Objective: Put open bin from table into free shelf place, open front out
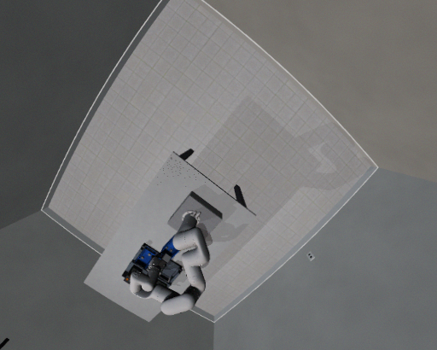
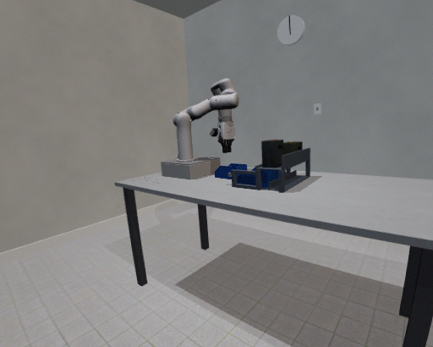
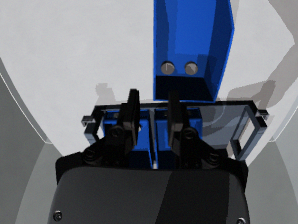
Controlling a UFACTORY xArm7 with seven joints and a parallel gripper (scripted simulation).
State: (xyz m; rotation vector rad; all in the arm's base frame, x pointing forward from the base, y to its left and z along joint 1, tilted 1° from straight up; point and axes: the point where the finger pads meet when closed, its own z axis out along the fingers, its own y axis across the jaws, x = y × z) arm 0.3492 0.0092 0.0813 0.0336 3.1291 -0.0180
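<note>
The blue bin (image 1: 170,247) (image 2: 222,172) (image 3: 192,35) stands on the table between the robot's base and the shelf. Two round grey parts lie in it, near its end beside the shelf. The grey shelf (image 2: 282,181) (image 3: 257,129) holds two blue bins side by side, the left one (image 3: 134,137) and the middle one (image 3: 161,139) in the wrist view. The free place is to their right there. My gripper (image 2: 227,151) (image 3: 153,101) is partly open and empty, well above the shelf bins, whose insides its fingers partly hide. The shelf bins' levelness cannot be told.
Two dark boxes, a near one (image 2: 271,153) and a farther one (image 2: 293,147), stand at the shelf's rear. A raised board (image 2: 296,157) runs along the shelf. The robot's grey base block (image 1: 207,215) (image 2: 178,169) is beyond the table bin.
</note>
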